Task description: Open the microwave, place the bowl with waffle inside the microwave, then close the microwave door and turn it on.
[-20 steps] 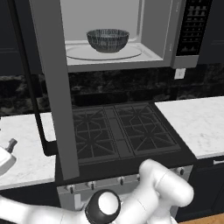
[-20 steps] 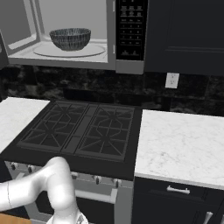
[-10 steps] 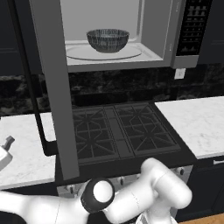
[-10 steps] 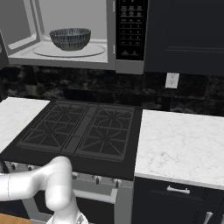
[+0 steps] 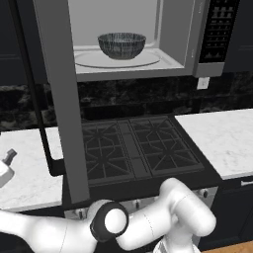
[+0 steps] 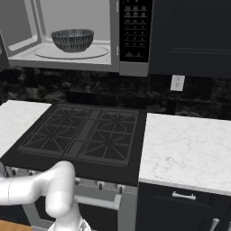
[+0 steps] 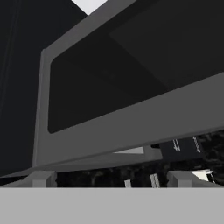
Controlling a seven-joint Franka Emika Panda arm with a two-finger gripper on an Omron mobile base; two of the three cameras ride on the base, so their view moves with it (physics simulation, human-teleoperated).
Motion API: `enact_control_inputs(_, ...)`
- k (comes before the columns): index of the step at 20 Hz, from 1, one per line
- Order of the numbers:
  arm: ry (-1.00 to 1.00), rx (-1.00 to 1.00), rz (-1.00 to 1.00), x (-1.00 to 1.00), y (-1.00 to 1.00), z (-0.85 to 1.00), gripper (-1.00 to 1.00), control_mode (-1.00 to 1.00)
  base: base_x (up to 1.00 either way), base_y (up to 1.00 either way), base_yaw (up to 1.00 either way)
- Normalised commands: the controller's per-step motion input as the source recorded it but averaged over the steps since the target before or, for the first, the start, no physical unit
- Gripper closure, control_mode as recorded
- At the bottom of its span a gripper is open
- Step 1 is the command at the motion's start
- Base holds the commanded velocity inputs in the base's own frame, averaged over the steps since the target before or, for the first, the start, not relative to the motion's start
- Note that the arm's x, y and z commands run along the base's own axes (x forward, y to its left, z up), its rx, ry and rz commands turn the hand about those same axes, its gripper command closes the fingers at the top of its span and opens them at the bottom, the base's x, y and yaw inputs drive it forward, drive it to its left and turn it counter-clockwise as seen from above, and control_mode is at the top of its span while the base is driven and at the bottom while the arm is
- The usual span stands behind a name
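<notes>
Progress is past the halfway mark, judging by how things lie; the microwave (image 5: 148, 44) is open, and the bowl (image 5: 121, 45) is set on the glass turntable inside the cavity, near its middle; the waffle cannot be made out inside the bowl from these angles. The door (image 5: 59, 99) is swung out at the microwave's left side, edge-on in the left base view, its dark bar handle hanging below and left of the cavity; from the hand camera its dark window is seen from below. The gripper (image 7: 109, 183) is held wide with nothing between its tips, under the door. Closing the door and pressing the button panel (image 6: 134, 29), at the microwave's right, are left to be done.
</notes>
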Motion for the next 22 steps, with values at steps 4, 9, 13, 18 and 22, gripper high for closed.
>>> enact_control_inputs(4, 0.0, 0.0, -0.06, 0.01, -0.21, 0.08, -1.0, -1.0, 0.0, 0.0, 0.0)
enact_control_inputs(9, 0.0, 0.03, -0.06, 0.0, -0.35, 0.24, -1.0, -1.0, 0.0, 0.0, 0.0)
enact_control_inputs(13, 0.0, 0.02, -0.08, 0.0, -0.21, 0.34, -1.0, -1.0, 0.0, 0.0, 0.0)
enact_control_inputs(18, 0.0, 0.02, -0.08, 0.0, -0.16, 0.37, -1.0, -1.0, 0.0, 0.0, 0.0)
enact_control_inputs(22, 0.0, 0.02, -0.07, 0.0, -0.2, 0.28, -1.0, -1.0, 0.0, 0.0, 0.0)
